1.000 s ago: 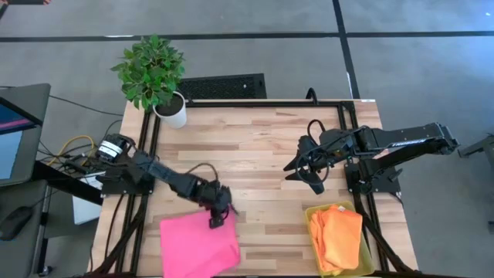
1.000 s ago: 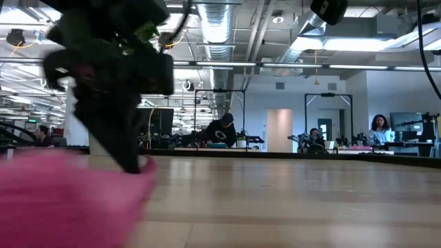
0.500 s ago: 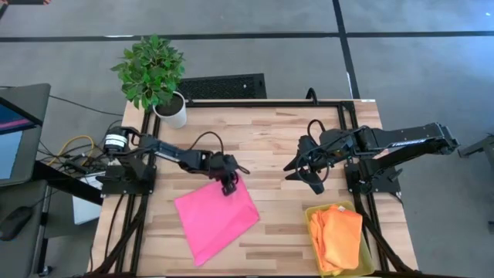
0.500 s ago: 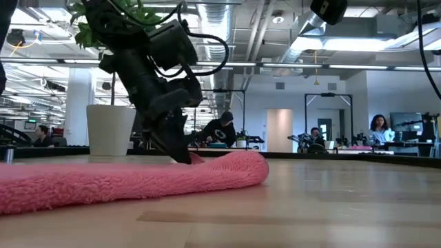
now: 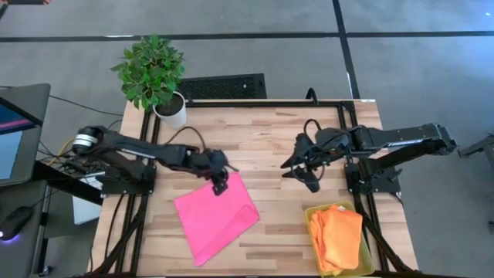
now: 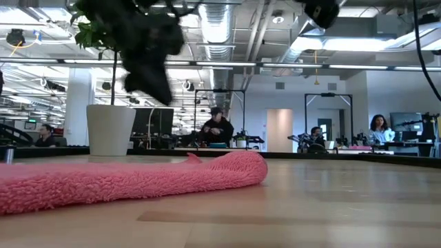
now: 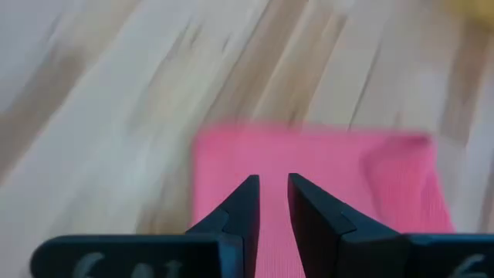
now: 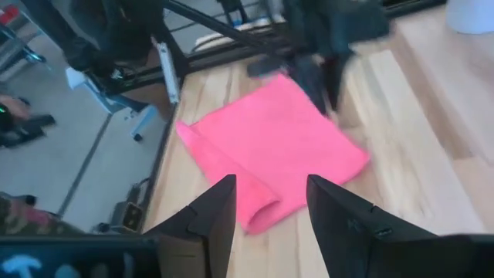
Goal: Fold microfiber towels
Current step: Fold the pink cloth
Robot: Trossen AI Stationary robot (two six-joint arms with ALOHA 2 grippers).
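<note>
Orange towels (image 5: pixel 337 234) fill the yellow bin (image 5: pixel 314 245).

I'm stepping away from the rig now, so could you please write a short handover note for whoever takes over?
Left gripper: just above the far corner of the pink towel, fingers slightly apart, holding nothing.
Right gripper: open, empty, hovering mid-table.
The pink towel lies flat on the table with one edge turned over.
The orange towels are piled in the yellow bin.
Left: finish folding pink, then the binned towels.
</note>
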